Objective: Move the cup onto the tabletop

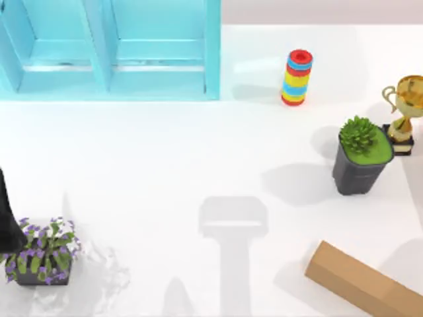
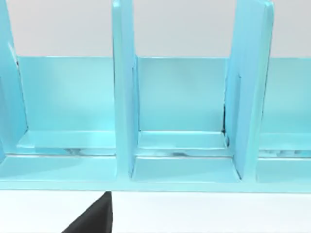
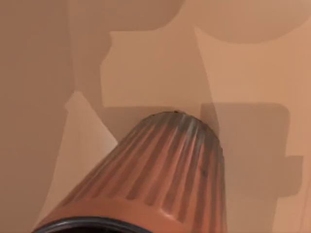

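The cup (image 3: 160, 174) is seen close up in the right wrist view, its ribbed side shading from pale pink to reddish-brown and its dark rim nearest the camera. Behind it a plain flat surface crossed by blocky shadows is shown. Whether the cup rests on anything, and whether the right end effector has hold of it, cannot be told.

In the left wrist view a black tip of the left end effector (image 2: 95, 218) is seen low down, facing the light-blue cabinet (image 2: 184, 111) with its upright dividers. How far it is open cannot be told. A dark part of the left arm (image 1: 6, 214) is seen at the left edge of the top view.

On the white surface (image 1: 165, 165) the cabinet is placed at the far left. A stack of red, blue and yellow rings (image 1: 297, 77) is set far and right of centre. A gold trophy (image 1: 404, 109) is stood at the right edge, just beside a dark pot with a green plant (image 1: 360, 155). A cardboard box (image 1: 360, 281) is laid at the near right, and a pot of purple flowers (image 1: 43, 254) at the near left.
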